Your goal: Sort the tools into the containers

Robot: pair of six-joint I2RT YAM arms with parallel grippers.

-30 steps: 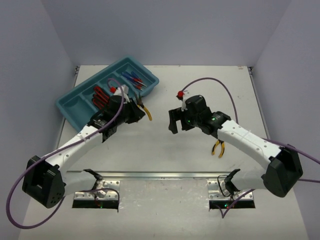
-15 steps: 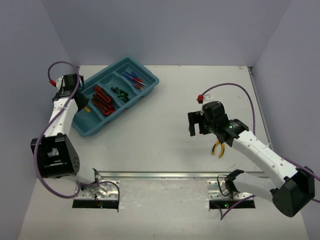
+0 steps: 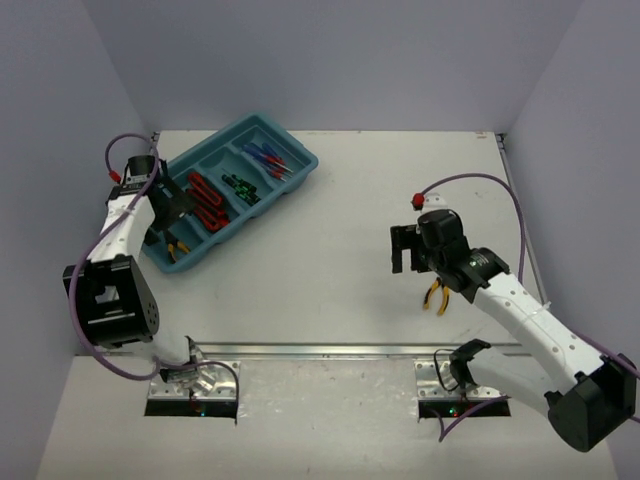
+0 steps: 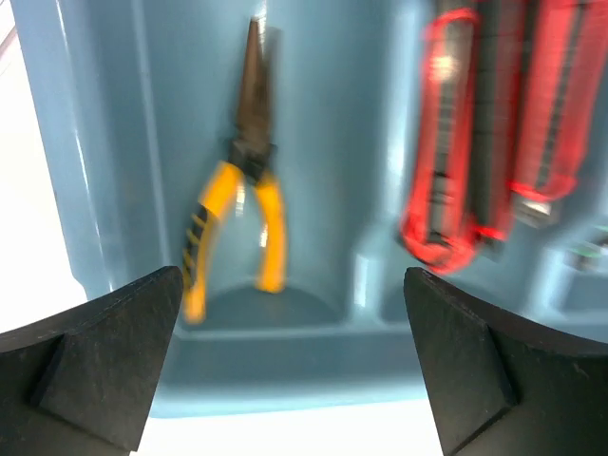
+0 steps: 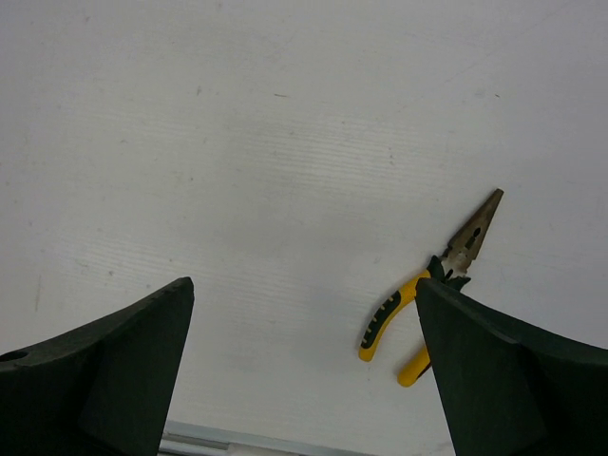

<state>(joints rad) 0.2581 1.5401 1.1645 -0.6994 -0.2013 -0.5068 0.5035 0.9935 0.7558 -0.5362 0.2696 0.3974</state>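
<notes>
Pliers (image 5: pixel 407 294) with yellow handles lie loose on the table (image 5: pixel 237 142) at the lower right of the right wrist view. Their nose points to the upper right, and the handles run partly behind one finger of the right gripper (image 5: pixel 304 294). That gripper hangs wide open and empty. It is far nearer than the left gripper (image 4: pixel 294 280), which is spread and empty over the tray (image 3: pixel 300 157).

Far left of worktop: tray (image 3: pixel 222 222), slanted, one end toward left edge, other end toward far edge. Four slots in row.
Slot nearest left edge: first pliers (image 4: pixel 237 218), alone.
Next slot: utility knives bunch (image 3: pixel 205 203), side by side.
Third slot: screwdrivers (image 3: pixel 240 188).
Last slot, nearest far edge: more screwdrivers (image 3: pixel 268 160).
Loose pliers (image 5: pixel 461 242) flat on worktop, right side, toward near edge, well apart from tray.
</notes>
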